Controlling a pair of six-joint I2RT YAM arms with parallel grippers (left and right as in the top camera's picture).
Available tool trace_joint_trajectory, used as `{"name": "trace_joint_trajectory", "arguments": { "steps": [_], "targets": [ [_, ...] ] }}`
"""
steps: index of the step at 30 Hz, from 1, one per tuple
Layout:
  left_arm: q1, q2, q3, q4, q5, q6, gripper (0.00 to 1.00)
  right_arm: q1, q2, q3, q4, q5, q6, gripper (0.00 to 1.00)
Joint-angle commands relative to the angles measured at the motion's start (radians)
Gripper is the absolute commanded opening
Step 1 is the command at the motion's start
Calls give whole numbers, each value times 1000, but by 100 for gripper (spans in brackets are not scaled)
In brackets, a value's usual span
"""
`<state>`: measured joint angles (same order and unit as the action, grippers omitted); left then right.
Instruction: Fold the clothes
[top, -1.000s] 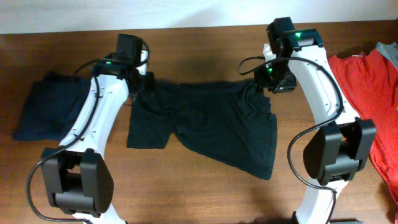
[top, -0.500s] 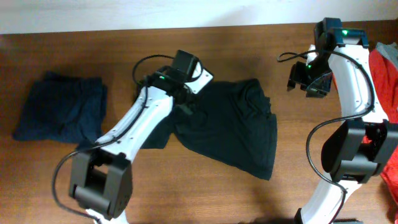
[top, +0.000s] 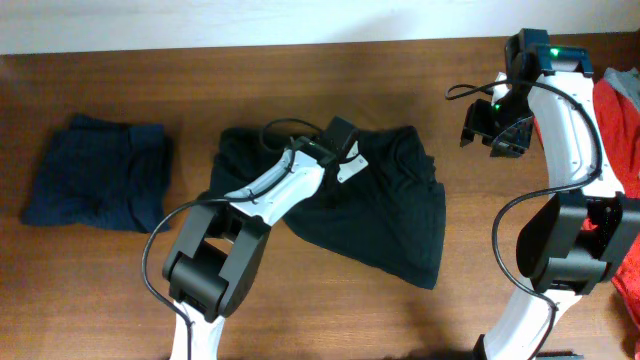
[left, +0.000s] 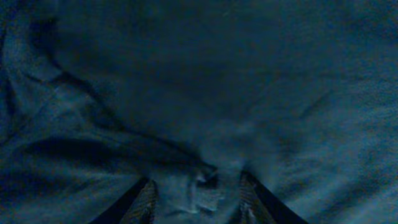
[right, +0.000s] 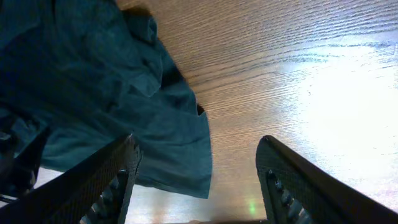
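Observation:
The black T-shirt (top: 390, 215) lies spread in the middle of the table. My left gripper (top: 345, 160) is pressed down on the shirt's upper middle. In the left wrist view dark cloth (left: 205, 81) fills the picture. That gripper (left: 198, 202) has its jaws apart, and a small wad of the cloth bulges between its fingers (left: 146, 202). My right gripper (top: 490, 130) hangs above bare wood to the right of the shirt. It (right: 196, 144) is open and holds nothing. The shirt's edge (right: 93, 81) lies below it and to the left.
A folded navy garment (top: 95, 185) lies at the left of the wooden table (top: 100, 290). A red garment (top: 625, 130) lies at the right edge, partly under the right forearm. The left arm stretches across the shirt's left half.
My left gripper has swung right, from the shirt's left shoulder to its upper middle. My right gripper moved right off the right shoulder, then held still. The shirt has stayed in place.

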<state>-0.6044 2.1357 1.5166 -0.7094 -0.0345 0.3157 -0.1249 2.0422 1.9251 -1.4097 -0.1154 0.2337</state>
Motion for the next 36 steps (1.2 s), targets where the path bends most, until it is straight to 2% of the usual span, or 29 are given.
{"name": "trace_joint_trajectory", "arguments": {
  "steps": [1,3,4,7,15,20,23,31,36],
  "targets": [
    [-15,3,-1,3,-42,15,43,0,-25,5,0,-8,7,63],
    [-14,3,-1,3,-45,14,27,0,-25,5,1,-8,7,63],
    [-15,2,4,2,-90,-4,11,0,-25,5,0,-8,7,63],
    [-15,0,56,-45,-180,-28,1,0,-25,5,0,-8,7,63],
    [-14,-5,328,-285,-194,-34,1,0,-25,5,-1,-8,6,63],
    [-5,-5,449,-325,-338,-29,1,0,-25,5,-1,-8,-19,63],
    [32,-4,454,-261,-408,-22,1,0,-25,5,0,-8,-19,63],
    [206,-1,453,10,-407,-43,1,0,-25,5,0,-8,-19,63],
    [307,11,453,206,-310,-107,0,0,-25,5,3,-8,-19,63]
  ]
}}
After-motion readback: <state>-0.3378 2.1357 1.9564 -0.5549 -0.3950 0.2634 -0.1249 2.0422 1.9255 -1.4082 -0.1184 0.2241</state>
